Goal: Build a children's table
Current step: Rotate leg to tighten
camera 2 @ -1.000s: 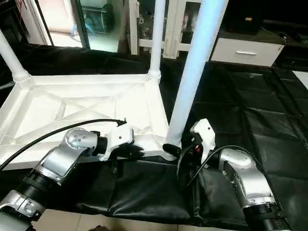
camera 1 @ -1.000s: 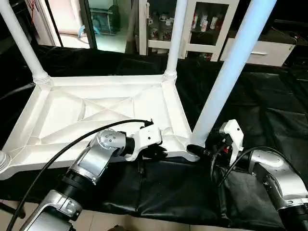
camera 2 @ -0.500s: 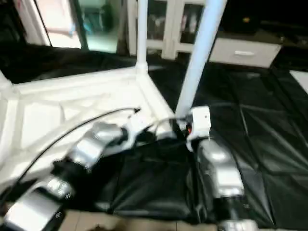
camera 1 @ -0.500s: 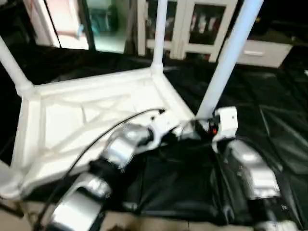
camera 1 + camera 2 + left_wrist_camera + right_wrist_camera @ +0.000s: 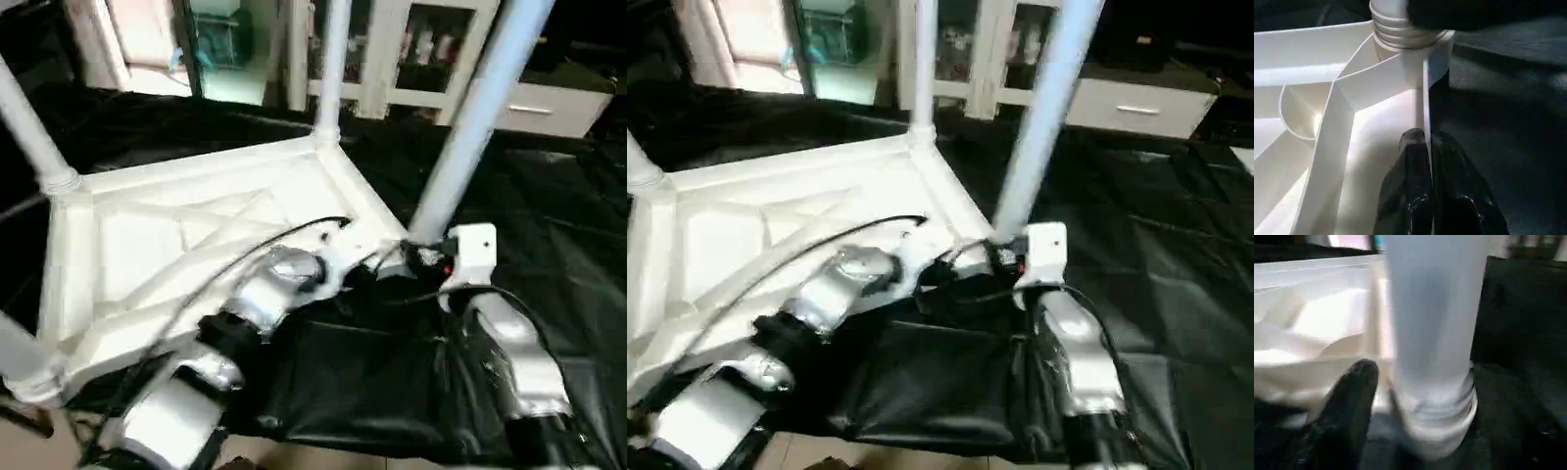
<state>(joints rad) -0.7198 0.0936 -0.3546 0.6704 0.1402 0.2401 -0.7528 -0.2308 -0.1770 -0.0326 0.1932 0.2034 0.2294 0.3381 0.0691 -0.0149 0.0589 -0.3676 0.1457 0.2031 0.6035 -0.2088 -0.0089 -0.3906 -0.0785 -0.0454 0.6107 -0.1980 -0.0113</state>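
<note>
White upturned table top (image 5: pixel 186 235), legs upright; left hand (image 5: pixel 1426 161) pinches its rim; right hand (image 5: pixel 1415 431) seemingly straddles one leg (image 5: pixel 470 127).

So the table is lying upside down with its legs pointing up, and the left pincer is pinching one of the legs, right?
Not quite. The table is upside down with its legs up, but the left pincer is pinching the thin rim of the top, just short of the corner leg, not a leg itself. The left wrist view shows the rim between its fingers.
</note>
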